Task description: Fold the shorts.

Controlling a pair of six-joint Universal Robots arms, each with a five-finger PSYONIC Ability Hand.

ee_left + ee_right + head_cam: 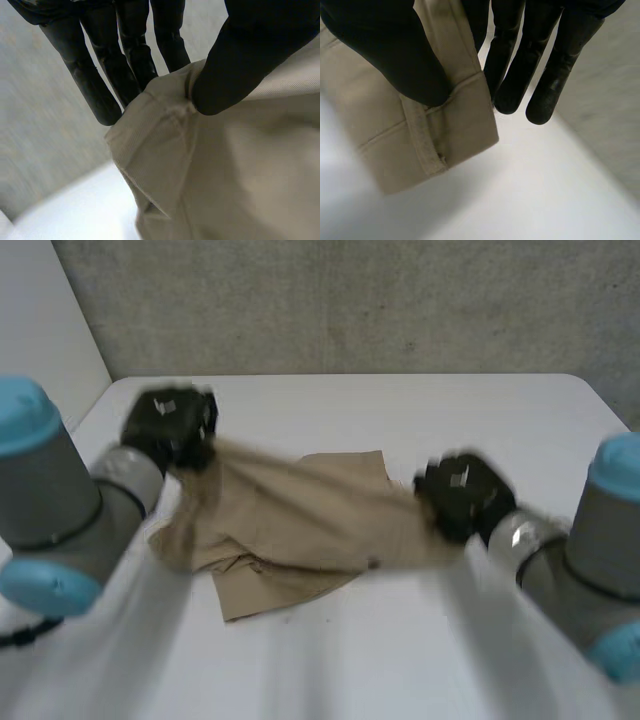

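Shorts point(300, 520) at middle of table point(400, 410), long axis running hand to hand. Left hand point(172, 428) pinches one end of raised edge, thumb against fingers. Right hand point(462, 495) pinches opposite end likewise. Most cloth rests on robot's side of raised edge; fold likely goes that way.

The tan fabric shorts point(290, 520) stretch between the black left hand point(172, 428) and the black right hand point(462, 495), one edge under each thumb, the rest on the white table point(380, 410) beneath them.

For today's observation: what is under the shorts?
The white table, bare around the shorts, whose ends the left hand and right hand pinch. Anything beneath the cloth is hidden.
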